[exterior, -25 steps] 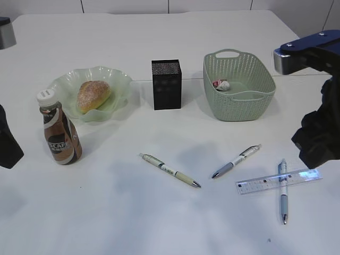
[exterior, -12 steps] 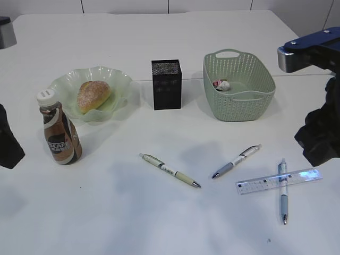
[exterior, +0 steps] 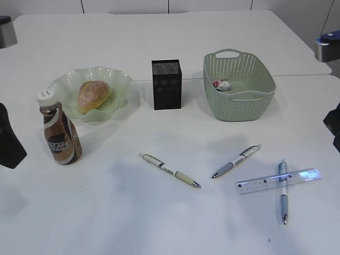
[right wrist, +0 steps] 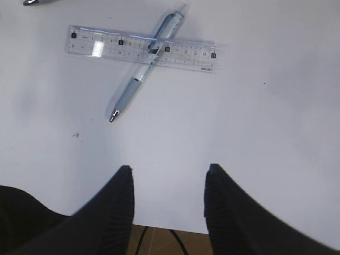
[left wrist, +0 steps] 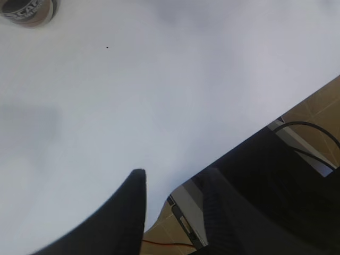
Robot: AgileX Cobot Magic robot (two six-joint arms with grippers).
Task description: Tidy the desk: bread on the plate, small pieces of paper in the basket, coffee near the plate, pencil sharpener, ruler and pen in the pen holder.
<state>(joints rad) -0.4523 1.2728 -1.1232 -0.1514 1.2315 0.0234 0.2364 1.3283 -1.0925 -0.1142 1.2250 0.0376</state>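
Surface: white desk.
Right gripper: jaws apart, empty; ruler ahead, pen lying across it.
Left gripper: apart, empty.

Black cable beyond the bench edge, tan tiled floor below, thin red wire near it — pale panelled wall behind the bench

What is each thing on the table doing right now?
Bread: lying in the plate.
Coffee: upright, capped.
Pen holder: upright.
Basket: holds a paper scrap.
Ruler: flat, blue pen crossing it.
Left hand: open, empty.
Right hand: open, empty.
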